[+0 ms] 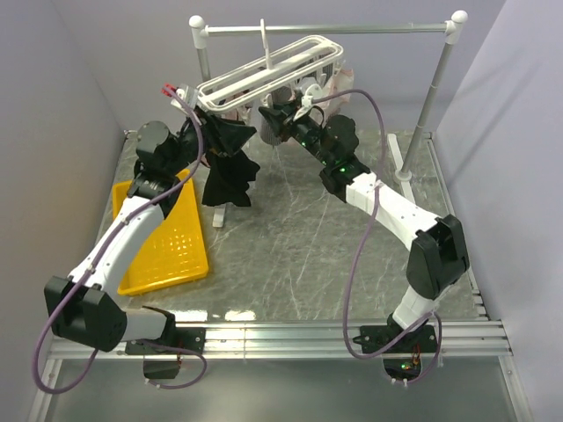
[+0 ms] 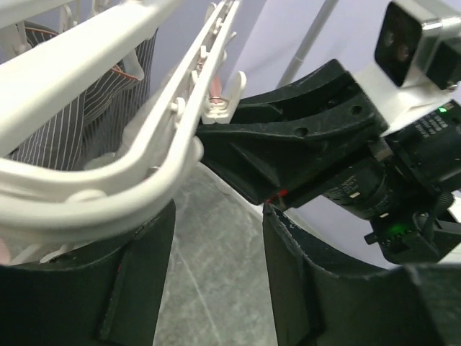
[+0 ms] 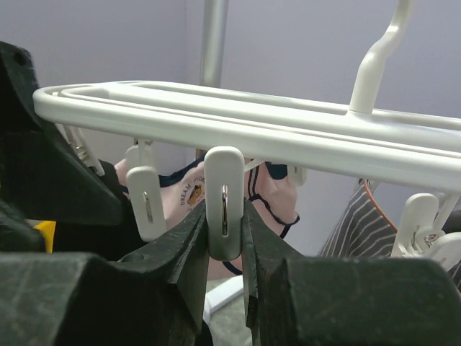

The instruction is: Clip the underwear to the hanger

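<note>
Under the white hanger [image 1: 264, 75], which hung from a grey rail [image 1: 352, 28], the right claw [image 3: 224, 234] was closed tight on one dangling clip [image 3: 224, 180]. The left claw [image 2: 217, 238] stood partly open near the hanger's left end, the table [image 1: 299, 237] showing between its jaws. The black underwear [image 1: 230, 171] hung just below it; whether they touched could not be told.

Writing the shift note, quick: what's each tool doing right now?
Left tool: open.
Right tool: closed on a white clip of the hanger.

Yellow basket [image 1: 176, 248] left; striped garment [image 2: 115, 108] hanging.
</note>
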Tool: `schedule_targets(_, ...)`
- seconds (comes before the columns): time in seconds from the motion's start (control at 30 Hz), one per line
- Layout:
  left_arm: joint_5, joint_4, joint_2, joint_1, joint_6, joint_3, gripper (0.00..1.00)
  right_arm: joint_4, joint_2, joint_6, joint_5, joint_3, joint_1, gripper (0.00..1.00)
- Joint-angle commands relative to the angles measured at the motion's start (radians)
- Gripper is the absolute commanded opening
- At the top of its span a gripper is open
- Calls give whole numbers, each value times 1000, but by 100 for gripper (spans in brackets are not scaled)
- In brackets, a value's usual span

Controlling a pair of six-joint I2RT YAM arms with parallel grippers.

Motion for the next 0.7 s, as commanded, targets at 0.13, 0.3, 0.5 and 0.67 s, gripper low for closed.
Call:
schedule_targets(0.13, -57, -146, -141, -2, -96, 37, 61, -224, -109, -76, 71, 71, 11, 0)
schedule_targets(0.3, -2, -183, -170, -8, -116, 66, 66, -374, -117, -105, 114, 91, 34, 0)
schedule_targets(0.5, -63, -150, -123, -109, -151, 87, 66, -501, -87, -84, 170, 161, 80, 0)
schedule_targets(0.67, -198, -163, -37, -135, -211, 126, 66, -535, -89, -61, 183, 172, 92, 0)
